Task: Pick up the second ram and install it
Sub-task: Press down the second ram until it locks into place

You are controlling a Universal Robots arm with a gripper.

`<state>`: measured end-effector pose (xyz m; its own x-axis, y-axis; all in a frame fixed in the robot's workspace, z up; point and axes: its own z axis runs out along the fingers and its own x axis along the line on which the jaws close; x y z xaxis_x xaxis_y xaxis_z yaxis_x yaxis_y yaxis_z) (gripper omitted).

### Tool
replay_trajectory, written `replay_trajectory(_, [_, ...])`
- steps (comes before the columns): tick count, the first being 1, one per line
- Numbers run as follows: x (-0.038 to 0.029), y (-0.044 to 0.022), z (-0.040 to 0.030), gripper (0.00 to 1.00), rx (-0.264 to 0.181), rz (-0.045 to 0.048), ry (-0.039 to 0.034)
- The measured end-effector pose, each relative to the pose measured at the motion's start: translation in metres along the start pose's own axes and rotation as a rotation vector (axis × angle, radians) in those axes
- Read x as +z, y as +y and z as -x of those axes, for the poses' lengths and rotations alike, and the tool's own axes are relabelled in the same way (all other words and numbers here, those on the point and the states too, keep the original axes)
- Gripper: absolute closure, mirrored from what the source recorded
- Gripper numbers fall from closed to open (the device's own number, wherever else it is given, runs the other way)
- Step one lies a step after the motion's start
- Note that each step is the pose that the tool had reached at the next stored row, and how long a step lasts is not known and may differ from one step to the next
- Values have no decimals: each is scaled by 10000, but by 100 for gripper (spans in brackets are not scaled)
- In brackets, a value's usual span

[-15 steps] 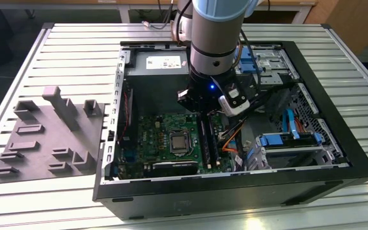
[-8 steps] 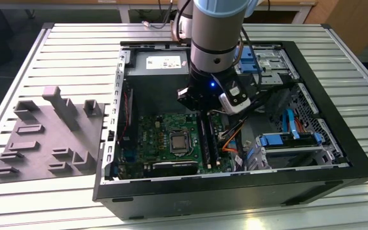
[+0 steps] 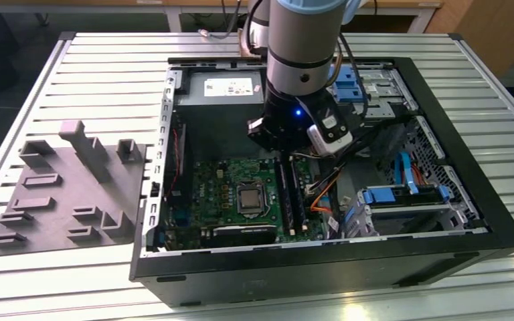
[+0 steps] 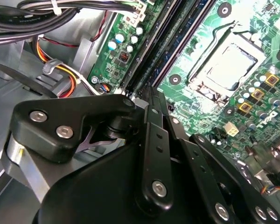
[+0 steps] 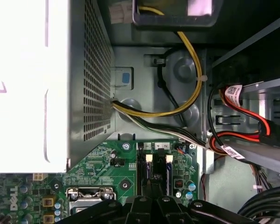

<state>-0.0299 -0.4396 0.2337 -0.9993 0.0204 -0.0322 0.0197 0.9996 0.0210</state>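
My gripper [image 3: 281, 155] hangs inside the open computer case [image 3: 471, 200], at the far end of the motherboard's [image 3: 225, 194] long memory slots. In both wrist views its fingers meet in a narrow tip, shut, with nothing held between them. That tip [image 5: 149, 187] sits right over the end of a dark stick standing in a slot, which I take for the second ram [image 5: 146, 173]. A like stick [image 5: 168, 173] stands in the neighbouring slot. In the second wrist view the ram [image 4: 164, 51] runs away from the gripper tip [image 4: 148, 93]. Whether the tip touches it I cannot tell.
The processor socket [image 4: 228, 67] lies beside the slots. Yellow, black and red cable bundles [image 5: 177, 109] loop near the metal power supply box [image 5: 60, 84]. Blue drive brackets [image 3: 400, 195] fill the case's right side. A grey moulded fixture plate [image 3: 69, 190] lies on the slatted table [image 3: 105, 60].
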Motion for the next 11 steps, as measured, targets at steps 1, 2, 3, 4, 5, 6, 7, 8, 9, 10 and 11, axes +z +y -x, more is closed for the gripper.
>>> replay_trajectory(1, [-10,0,0,89,0,-1,1])
replay_trajectory(2, [-11,0,0,89,0,1,0])
replay_trajectory(3, [-11,1,0,89,0,1,-1])
replay_trajectory(4, [-11,0,0,89,0,2,-1])
replay_trajectory(5, [-11,0,0,89,0,2,-1])
replay_trajectory(6, [-12,0,0,89,0,0,0])
replay_trajectory(7, [-13,-3,0,89,-1,-3,1])
replay_trajectory(8, [-13,-7,0,89,0,-3,1])
replay_trajectory(9, [-12,-10,0,89,0,0,0])
replay_trajectory(10, [-13,-14,0,89,0,-1,1])
replay_trajectory(11, [-12,-19,1,89,0,0,1])
